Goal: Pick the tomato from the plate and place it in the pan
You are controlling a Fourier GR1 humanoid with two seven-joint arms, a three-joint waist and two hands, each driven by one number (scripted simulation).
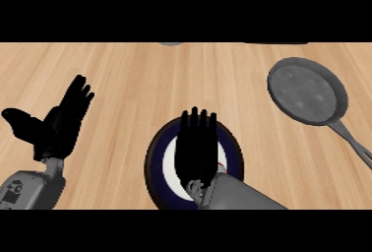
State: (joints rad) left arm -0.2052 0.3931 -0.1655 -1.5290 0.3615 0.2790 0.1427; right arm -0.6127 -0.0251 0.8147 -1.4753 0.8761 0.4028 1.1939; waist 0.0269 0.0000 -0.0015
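Over dark-rimmed white plate (155,162), my right hand (196,147) flat, holding nothing; red tomato (220,165) unpicked, grey metal pan (305,93) empty.

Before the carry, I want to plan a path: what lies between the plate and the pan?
Nothing. The head view shows only bare counter between the plate and the pan.

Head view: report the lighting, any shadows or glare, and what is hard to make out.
Head view: light is even, with no glare on the wooden counter and no clear cast shadows; the pan shows only faint mottling; the black right hand reads as a flat silhouette over the plate, hiding the tomato except a red sliver; the left hand rests open at the left.
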